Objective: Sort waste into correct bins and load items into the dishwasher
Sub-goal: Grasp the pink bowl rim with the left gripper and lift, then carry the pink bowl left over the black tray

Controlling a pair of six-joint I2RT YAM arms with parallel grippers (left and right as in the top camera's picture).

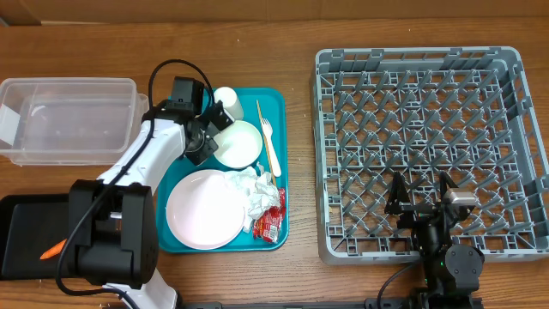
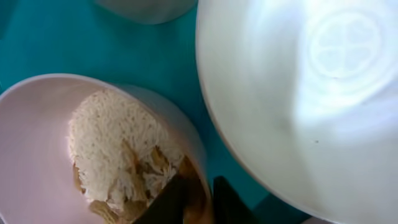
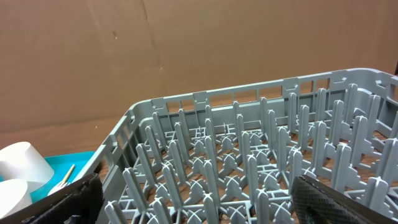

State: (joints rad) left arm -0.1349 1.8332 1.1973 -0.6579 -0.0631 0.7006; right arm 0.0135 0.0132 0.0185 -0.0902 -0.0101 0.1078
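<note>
On the teal tray, a pale pink bowl holds rice-like scraps. My left gripper straddles its rim, one dark finger inside and the other outside, pinching the wall. From overhead the left gripper covers that bowl, beside a white bowl and a small white cup. A white plate, crumpled napkins, a red wrapper, a fork and a wooden stick also lie on the tray. My right gripper hangs open over the grey dish rack.
A clear tub stands at the far left. Below it is a black tray with an orange carrot piece in it. The teal tray lies between the tub and the rack. Rack pegs rise under the right gripper.
</note>
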